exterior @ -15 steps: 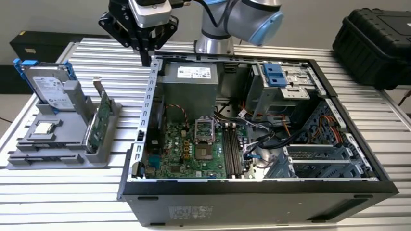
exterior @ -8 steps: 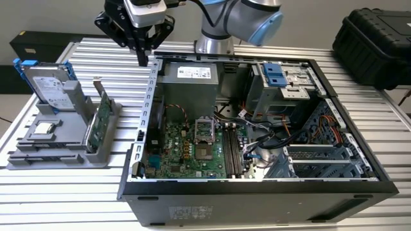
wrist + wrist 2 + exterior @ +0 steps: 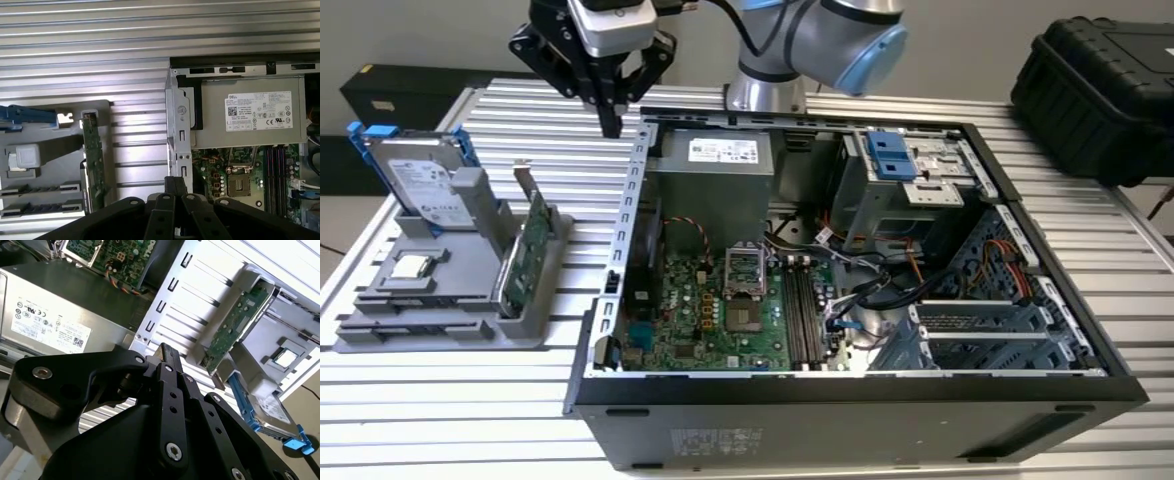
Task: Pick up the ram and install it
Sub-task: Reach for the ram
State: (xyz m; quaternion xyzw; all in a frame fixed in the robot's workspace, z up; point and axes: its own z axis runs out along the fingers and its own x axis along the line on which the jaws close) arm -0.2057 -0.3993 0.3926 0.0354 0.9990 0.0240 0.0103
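Black gripper [image 3: 175,180], pressed together and empty, hangs over the case wall [image 3: 179,120] — green card [image 3: 93,155] one side, power supply [image 3: 250,115] the other.

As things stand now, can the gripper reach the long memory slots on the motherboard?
Probably yes. The case lies open, and nothing seems to cross the memory slots; the cables run beside them. The gripper hangs above, close to the case wall.

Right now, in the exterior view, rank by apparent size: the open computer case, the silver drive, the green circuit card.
1. Computer case, largest.
2. Silver drive.
3. Green circuit card, smallest, though it stands nearly edge-on, so unsure.
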